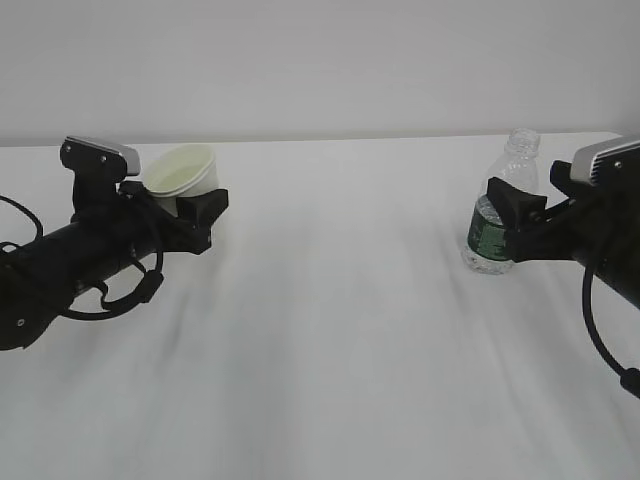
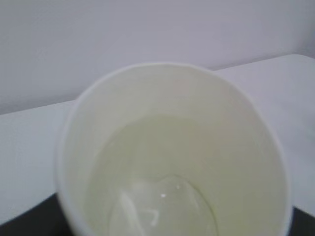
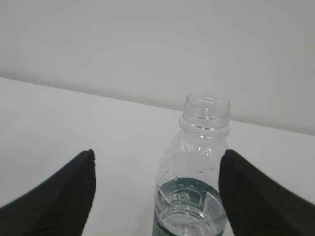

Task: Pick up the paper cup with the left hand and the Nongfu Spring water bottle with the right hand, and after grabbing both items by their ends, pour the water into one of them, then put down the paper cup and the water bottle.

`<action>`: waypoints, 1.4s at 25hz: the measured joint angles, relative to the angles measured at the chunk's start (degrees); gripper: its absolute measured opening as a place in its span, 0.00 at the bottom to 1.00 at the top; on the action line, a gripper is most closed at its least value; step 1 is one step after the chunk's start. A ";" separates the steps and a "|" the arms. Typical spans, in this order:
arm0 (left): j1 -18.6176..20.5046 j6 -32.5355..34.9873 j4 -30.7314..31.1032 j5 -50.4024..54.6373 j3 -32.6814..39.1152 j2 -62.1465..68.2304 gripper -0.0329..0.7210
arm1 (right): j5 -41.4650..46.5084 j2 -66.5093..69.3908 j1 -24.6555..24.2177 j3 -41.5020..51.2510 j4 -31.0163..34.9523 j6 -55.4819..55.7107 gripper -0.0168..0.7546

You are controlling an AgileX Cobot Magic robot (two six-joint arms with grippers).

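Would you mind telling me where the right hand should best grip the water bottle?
Grip the water bottle around its green-labelled middle, coming level from the right. It stands upright and uncapped, and the right hand already has an open jaw on each side.

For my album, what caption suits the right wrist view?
Uncapped bottle standing between the open end effector fingers.

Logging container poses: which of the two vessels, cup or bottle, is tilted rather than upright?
The paper cup, held in the left gripper, leans with its mouth toward the camera. The Nongfu Spring water bottle stands upright on the table.
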 joint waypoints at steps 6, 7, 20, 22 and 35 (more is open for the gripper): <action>0.00 2.53 -5.58 -1.51 3.06 -0.83 0.65 | 0.00 0.00 0.00 0.00 -0.13 0.00 0.79; 0.00 2.88 -7.03 -1.97 3.69 -0.91 0.65 | 0.00 0.00 0.00 0.00 -0.13 0.00 0.79; 0.00 6.39 -16.73 -2.18 10.89 -1.04 0.65 | 0.00 0.00 0.00 0.00 -0.13 0.00 0.79; 0.00 6.52 -18.05 -2.18 11.25 -1.04 0.65 | 0.00 0.00 0.00 0.00 -0.13 0.00 0.79; 0.00 6.62 -18.59 -2.28 10.09 -0.30 0.65 | 0.00 0.00 0.00 0.10 -0.16 0.10 0.79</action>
